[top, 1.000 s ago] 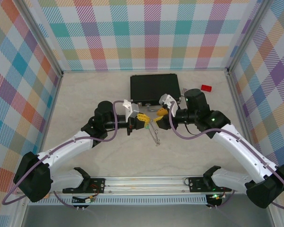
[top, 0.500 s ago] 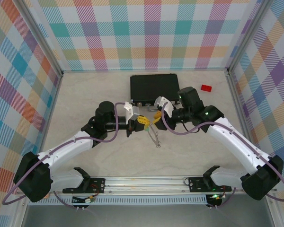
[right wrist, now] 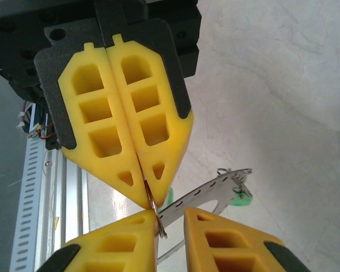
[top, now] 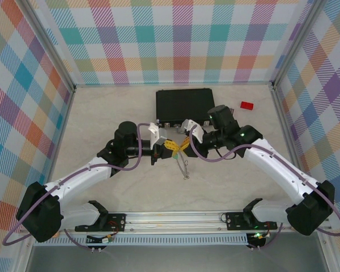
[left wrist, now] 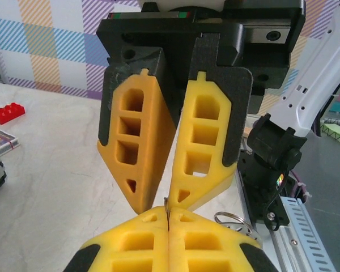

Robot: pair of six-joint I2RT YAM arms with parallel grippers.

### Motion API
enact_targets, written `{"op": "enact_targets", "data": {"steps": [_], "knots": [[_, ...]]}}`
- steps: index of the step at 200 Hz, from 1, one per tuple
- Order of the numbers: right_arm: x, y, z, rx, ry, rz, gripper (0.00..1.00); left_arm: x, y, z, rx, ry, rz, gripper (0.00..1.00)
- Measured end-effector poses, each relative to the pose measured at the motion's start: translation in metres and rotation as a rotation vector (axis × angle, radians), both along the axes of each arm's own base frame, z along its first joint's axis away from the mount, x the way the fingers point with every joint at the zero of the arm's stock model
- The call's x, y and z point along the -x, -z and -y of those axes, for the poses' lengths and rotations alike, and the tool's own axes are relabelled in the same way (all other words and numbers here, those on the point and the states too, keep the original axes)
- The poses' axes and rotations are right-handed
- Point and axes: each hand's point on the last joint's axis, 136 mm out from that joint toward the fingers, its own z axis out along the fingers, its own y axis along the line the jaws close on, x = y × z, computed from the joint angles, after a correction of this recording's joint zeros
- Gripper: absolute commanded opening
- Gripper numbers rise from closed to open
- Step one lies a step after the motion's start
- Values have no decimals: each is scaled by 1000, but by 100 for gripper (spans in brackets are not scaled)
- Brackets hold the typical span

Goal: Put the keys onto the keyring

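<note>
Two grippers meet tip to tip above the table (right wrist: 272,85). The left gripper (right wrist: 147,195) is clamped on the keyring (right wrist: 199,196), apparently to steady it. The right gripper (right wrist: 171,214) has its jaws slightly apart astride the strip. One green key (right wrist: 239,199) hangs by the gripper tips.

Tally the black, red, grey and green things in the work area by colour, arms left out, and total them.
Black: 1, the case
Red: 1, the block
Grey: 1, the keyring
Green: 1, a key plainly seen; a second cannot be made out
Total: 4
</note>
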Motion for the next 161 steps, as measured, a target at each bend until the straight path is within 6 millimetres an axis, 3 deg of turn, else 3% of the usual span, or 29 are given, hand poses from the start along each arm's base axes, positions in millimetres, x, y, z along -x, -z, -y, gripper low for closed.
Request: {"op": "enact_targets", "data": {"steps": [56, 77, 120, 132, 144, 161], "knots": [[2, 4, -1, 4, -23, -5, 16, 1, 2, 0, -8, 2, -11, 0], [4, 4, -3, 1, -38, -11, 0, 1, 3, 0, -9, 1, -12, 0], [6, 4, -4, -5, -48, -17, 0, 1, 3, -1, -9, 2, -13, 0], [5, 4, -4, -12, -45, -13, 0, 0, 3, -1, -8, -4, -13, 4], [5, 5, -5, -25, -42, -3, 0, 0, 3, -2, -7, -13, -16, 14], [6, 5, -6, -53, -38, 16, 0, -3, -2, -4, 15, -46, -16, 15]]}}
